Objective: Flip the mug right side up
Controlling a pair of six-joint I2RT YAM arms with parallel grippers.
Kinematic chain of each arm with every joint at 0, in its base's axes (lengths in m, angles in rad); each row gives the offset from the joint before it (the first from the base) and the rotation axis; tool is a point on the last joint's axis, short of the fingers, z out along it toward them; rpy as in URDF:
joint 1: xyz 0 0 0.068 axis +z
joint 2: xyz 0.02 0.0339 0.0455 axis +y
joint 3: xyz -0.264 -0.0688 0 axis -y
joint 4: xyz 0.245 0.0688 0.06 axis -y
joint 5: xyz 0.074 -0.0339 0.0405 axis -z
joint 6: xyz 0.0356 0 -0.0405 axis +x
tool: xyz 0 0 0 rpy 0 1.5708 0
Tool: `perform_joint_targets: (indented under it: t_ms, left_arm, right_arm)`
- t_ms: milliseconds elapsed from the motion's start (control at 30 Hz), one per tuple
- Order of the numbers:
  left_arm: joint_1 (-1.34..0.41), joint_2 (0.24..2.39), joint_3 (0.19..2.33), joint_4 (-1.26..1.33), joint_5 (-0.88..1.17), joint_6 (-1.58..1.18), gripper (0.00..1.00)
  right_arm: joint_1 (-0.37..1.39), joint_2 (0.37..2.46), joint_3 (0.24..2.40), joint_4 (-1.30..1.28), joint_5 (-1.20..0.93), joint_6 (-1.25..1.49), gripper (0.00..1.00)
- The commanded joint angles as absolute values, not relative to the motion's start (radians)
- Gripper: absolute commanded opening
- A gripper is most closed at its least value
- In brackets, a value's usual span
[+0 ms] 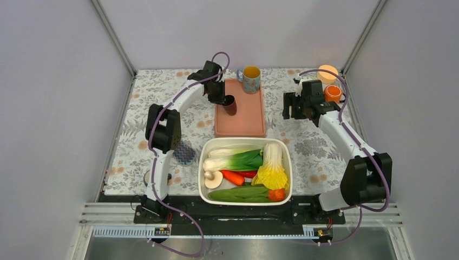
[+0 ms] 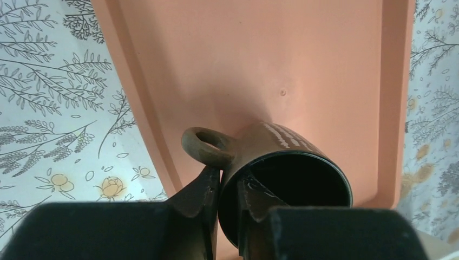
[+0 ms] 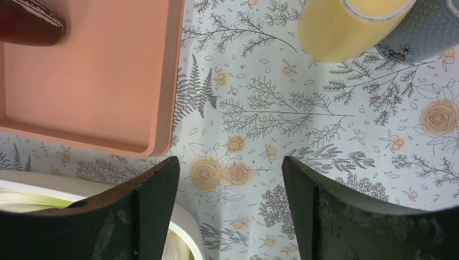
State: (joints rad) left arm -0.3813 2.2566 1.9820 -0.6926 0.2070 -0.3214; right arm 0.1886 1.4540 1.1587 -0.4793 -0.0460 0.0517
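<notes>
The brown mug is on the pink tray, near its left edge. The left gripper pinches the mug's wall beside the handle, one finger inside and one outside. The right gripper hangs with jaws spread apart above the flowered cloth, right of the tray.

You are looking down into a booth where plain pale grey walls are closing in three sides, metal corner posts are slanting up at the back, and a floral cloth is covering the table under soft, even light.
</notes>
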Motion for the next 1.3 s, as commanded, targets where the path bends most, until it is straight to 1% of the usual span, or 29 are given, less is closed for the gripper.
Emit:
perform_joint_targets:
  t_ms: [0, 33, 100, 167, 233, 400, 500, 933, 967, 1000, 1033, 1133, 1167, 1267]
  left_arm:
    - [-0.385, 2.266, 2.086, -0.705, 0.152, -0.260, 0.06]
    - [-0.385, 2.273, 2.114, -0.707, 0.140, -0.232, 0.00]
    - [-0.386, 2.304, 2.196, -0.727, 0.126, -0.148, 0.00]
    - [-0.387, 2.380, 2.361, -0.797, 0.084, -0.058, 0.00]
    - [-0.386, 2.425, 2.452, -0.818, 0.020, 0.036, 0.00]
    - [-0.382, 2.420, 2.408, -0.660, -0.032, 0.206, 0.00]
    - [-0.382, 2.453, 2.457, -0.629, -0.043, 0.247, 0.00]
    - [-0.378, 2.525, 2.452, -0.592, -0.012, 0.216, 0.00]
    - [-0.377, 2.526, 2.453, -0.590, -0.009, 0.210, 0.03]
    - [-0.377, 2.526, 2.452, -0.588, -0.006, 0.206, 0.08]
    - [-0.377, 2.525, 2.452, -0.586, -0.005, 0.204, 0.15]
    - [-0.377, 2.521, 2.452, -0.583, -0.005, 0.205, 0.28]
    - [-0.377, 2.521, 2.450, -0.576, -0.005, 0.206, 0.36]
    - [-0.377, 2.523, 2.446, -0.557, -0.015, 0.200, 0.49]
  right_arm:
    - [0.184, 1.412, 1.153, -0.433, -0.069, 0.052, 0.78]
    - [0.184, 1.410, 1.151, -0.433, -0.068, 0.050, 0.78]
    - [0.184, 1.407, 1.148, -0.433, -0.068, 0.049, 0.78]
    - [0.184, 1.405, 1.146, -0.433, -0.074, 0.050, 0.78]
    - [0.184, 1.402, 1.146, -0.431, -0.081, 0.049, 0.78]
    - [0.184, 1.409, 1.146, -0.427, -0.089, 0.047, 0.78]
    - [0.185, 1.414, 1.145, -0.429, -0.089, 0.047, 0.78]
    - [0.185, 1.412, 1.132, -0.428, -0.091, 0.047, 0.78]
    - [0.184, 1.413, 1.132, -0.429, -0.092, 0.046, 0.78]
    - [0.184, 1.412, 1.133, -0.428, -0.094, 0.046, 0.78]
    - [0.184, 1.411, 1.132, -0.428, -0.097, 0.045, 0.78]
    - [0.184, 1.409, 1.129, -0.427, -0.105, 0.043, 0.78]
    - [0.184, 1.408, 1.129, -0.428, -0.108, 0.044, 0.78]
    - [0.185, 1.408, 1.130, -0.428, -0.117, 0.044, 0.78]
